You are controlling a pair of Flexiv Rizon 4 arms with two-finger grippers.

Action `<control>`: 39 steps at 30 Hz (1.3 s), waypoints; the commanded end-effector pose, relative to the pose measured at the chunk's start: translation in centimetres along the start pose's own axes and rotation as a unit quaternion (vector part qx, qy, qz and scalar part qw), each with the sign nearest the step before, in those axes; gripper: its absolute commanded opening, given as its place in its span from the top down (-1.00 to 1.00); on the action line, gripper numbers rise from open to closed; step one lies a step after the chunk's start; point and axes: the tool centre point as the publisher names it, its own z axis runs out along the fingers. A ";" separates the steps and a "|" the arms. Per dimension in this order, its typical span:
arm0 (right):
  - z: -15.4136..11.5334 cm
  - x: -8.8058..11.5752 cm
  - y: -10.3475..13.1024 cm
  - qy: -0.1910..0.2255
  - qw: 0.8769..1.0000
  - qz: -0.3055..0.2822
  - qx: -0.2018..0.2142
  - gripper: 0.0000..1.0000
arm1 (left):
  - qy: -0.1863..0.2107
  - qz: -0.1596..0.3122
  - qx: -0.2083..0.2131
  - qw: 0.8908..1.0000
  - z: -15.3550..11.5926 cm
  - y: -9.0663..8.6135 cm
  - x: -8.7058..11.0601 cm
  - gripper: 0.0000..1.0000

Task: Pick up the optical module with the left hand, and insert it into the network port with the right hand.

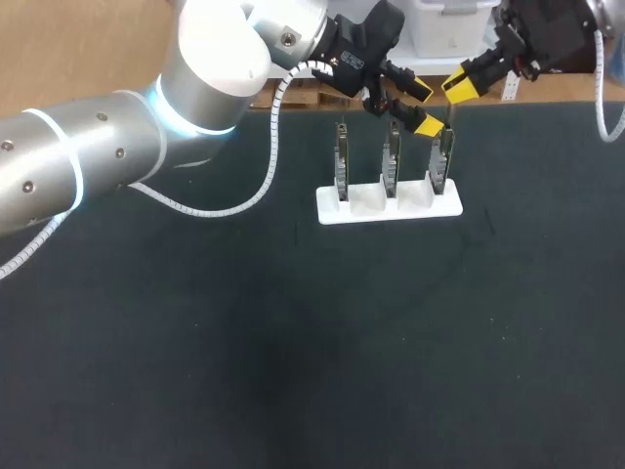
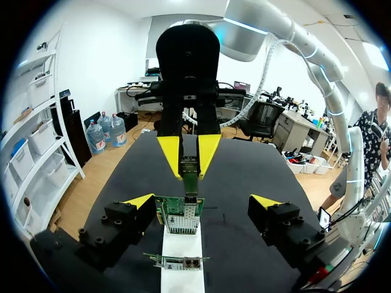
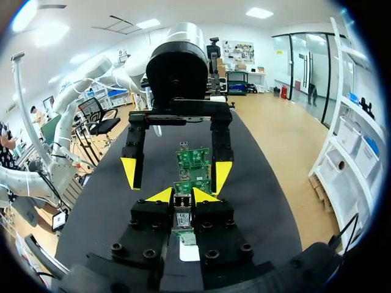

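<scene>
My right gripper [image 3: 182,196] is shut on the small metal optical module [image 3: 182,210], pointing it down at the top of the rightmost green network card [image 1: 442,161]. From the left wrist view the module [image 2: 190,168] hangs between the right gripper's yellow fingertips [image 2: 208,149], right at the port end of the card [image 2: 180,217]. My left gripper [image 1: 425,107] is wide open with nothing in it. Its fingers [image 2: 137,202] stand on either side of that same card, just beside the right gripper [image 1: 459,90].
A white stand [image 1: 389,205] at the back middle of the black table holds three upright cards; the other two are the middle card [image 1: 391,161] and the left card [image 1: 342,161]. My left arm [image 1: 117,137] crosses the back left.
</scene>
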 end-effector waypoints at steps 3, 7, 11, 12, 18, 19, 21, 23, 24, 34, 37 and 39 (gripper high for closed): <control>0.1 0.2 0.3 -0.003 1.000 0.005 0.004 1.00 | 0.003 0.000 0.003 1.000 0.0 0.3 -0.1 -1.00; 0.2 0.4 0.3 -0.002 1.000 0.009 0.004 1.00 | 0.003 0.000 0.003 1.000 0.0 0.3 -0.1 -1.00; 0.5 0.5 0.3 -0.001 1.000 0.009 0.001 1.00 | 0.003 0.000 0.003 1.000 0.0 0.3 -0.1 -1.00; 0.5 0.4 0.2 -0.001 1.000 0.009 0.001 1.00 | 0.003 0.000 0.003 1.000 0.0 0.3 -0.1 -1.00; 0.7 0.3 -0.1 -0.002 1.000 0.006 0.003 1.00 | 0.003 0.000 0.003 1.000 0.0 0.3 -0.1 -1.00; 0.7 0.4 -0.2 -0.002 1.000 0.006 0.004 1.00 | 0.003 0.000 0.003 1.000 0.0 0.3 -0.1 -1.00; 0.7 0.4 -0.2 -0.003 1.000 0.007 0.004 1.00 | 0.003 0.000 0.003 1.000 0.0 0.3 -0.1 -1.00; 0.7 0.4 -0.3 -0.002 1.000 0.007 0.004 1.00 | 0.003 0.000 0.003 1.000 0.0 0.3 -0.1 -1.00; 0.6 0.4 -0.3 -0.002 1.000 0.007 0.004 1.00 | 0.003 0.000 0.003 1.000 0.0 0.3 -0.1 -1.00; 0.4 0.4 -0.6 -0.005 1.000 0.002 0.003 1.00 | 0.003 0.000 0.003 1.000 0.0 0.3 -0.1 -1.00; 0.5 0.5 -0.5 0.000 1.000 -0.007 0.002 1.00 | 0.003 0.000 0.003 1.000 0.0 0.3 -0.1 -1.00; 0.5 0.6 -0.6 0.002 1.000 -0.007 0.001 1.00 | 0.003 0.000 0.003 1.000 0.0 0.3 -0.1 -1.00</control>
